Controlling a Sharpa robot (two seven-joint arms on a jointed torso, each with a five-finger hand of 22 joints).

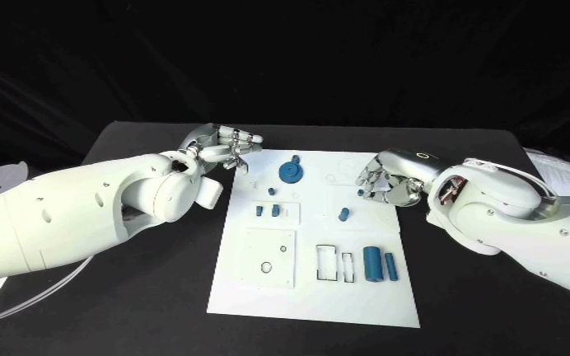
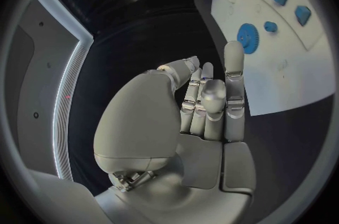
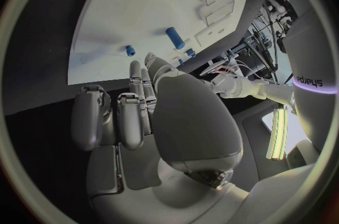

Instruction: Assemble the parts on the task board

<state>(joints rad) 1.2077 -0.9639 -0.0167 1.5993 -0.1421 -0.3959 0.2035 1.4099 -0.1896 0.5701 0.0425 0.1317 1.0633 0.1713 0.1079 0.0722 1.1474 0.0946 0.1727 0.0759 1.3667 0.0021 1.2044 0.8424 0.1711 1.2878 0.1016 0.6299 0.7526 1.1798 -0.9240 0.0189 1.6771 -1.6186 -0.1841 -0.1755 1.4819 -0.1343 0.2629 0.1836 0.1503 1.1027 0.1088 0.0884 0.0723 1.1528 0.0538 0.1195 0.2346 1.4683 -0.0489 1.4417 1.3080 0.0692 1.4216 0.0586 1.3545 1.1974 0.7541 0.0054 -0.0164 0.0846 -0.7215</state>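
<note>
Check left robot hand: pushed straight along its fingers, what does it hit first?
Probably the task board; the left robot hand points at its near edge, blue gear just beyond. Height above the table is unclear.

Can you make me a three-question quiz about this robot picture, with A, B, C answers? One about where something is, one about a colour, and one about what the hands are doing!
1. Where is the round gear?
A. on the white board, at its far end
B. on the bare black table
C. in the right hand

2. What colour are the two long cylinders near the board's right edge?
A. red
B. blue
C. yellow

3. What is the left hand doing?
A. holding the gear
B. pressing flat on the middle of the board
C. holding nothing, fingers curled, beside the board's far left corner

Answers:
1. A, the gear lies on the board's far end, between both hands.
2. B, both cylinders are blue like the other small pieces.
3. C, its curled fingers hold no piece; the right hand also holds nothing.
</note>
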